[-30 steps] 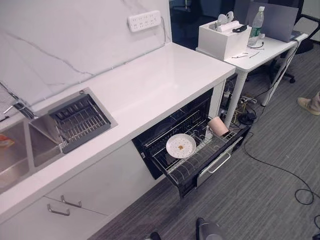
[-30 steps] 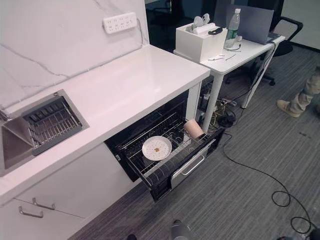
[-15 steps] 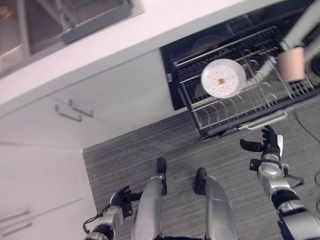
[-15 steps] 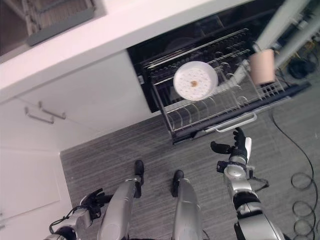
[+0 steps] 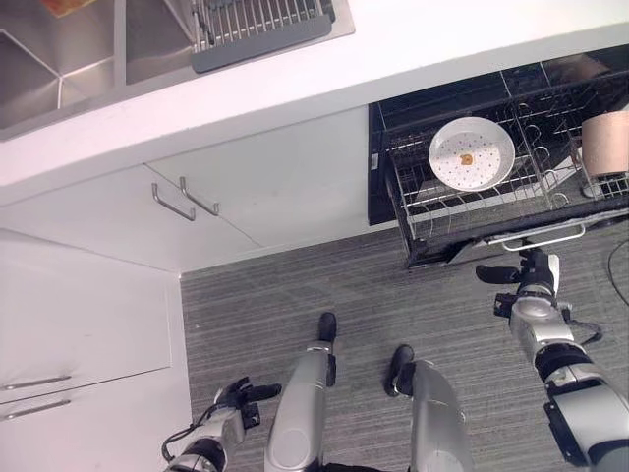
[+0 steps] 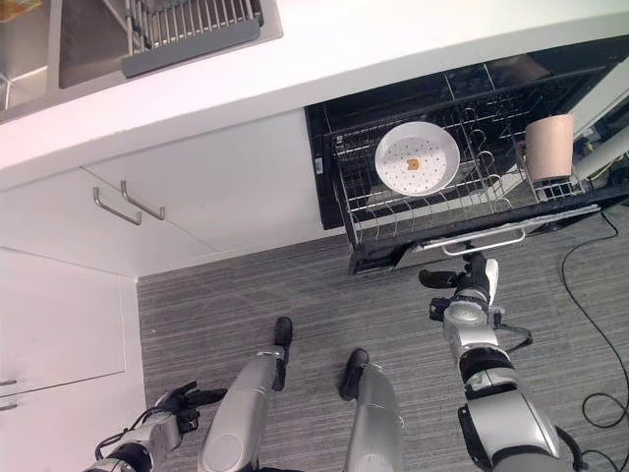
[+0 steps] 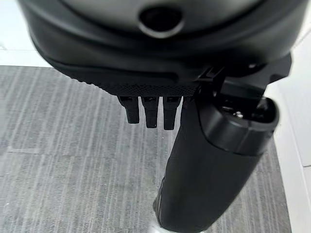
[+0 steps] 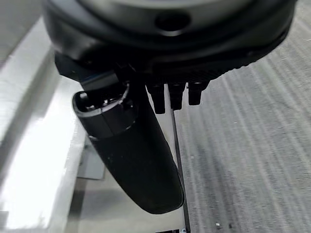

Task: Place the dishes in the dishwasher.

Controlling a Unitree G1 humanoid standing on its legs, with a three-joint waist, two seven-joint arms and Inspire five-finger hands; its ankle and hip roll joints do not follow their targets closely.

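Note:
The dishwasher's lower rack [image 5: 444, 205] is pulled out over the grey floor. A white plate [image 5: 472, 153] with a small orange mark lies roughly flat on its tines. A pink cup [image 5: 605, 144] lies on its side at the rack's right end. My right hand [image 5: 531, 280] is open just in front of the rack's silver handle bar [image 5: 536, 237], thumb out to the side, touching nothing. My left hand [image 6: 177, 403] hangs low by my side, open and holding nothing. The right wrist view shows my thumb [image 8: 131, 155] beside straight fingers [image 8: 175, 97].
A white counter [image 5: 295, 69] runs above the dishwasher, with a steel sink [image 5: 59, 59] and a grey drying rack [image 5: 260, 25] set in it. White cupboard fronts with bar handles [image 5: 182, 200] stand to the left of the dishwasher.
The camera has tilted down, bringing the floor and both hands into view. The plate and cup stay in the rack. The right hand stays in front of the rack.

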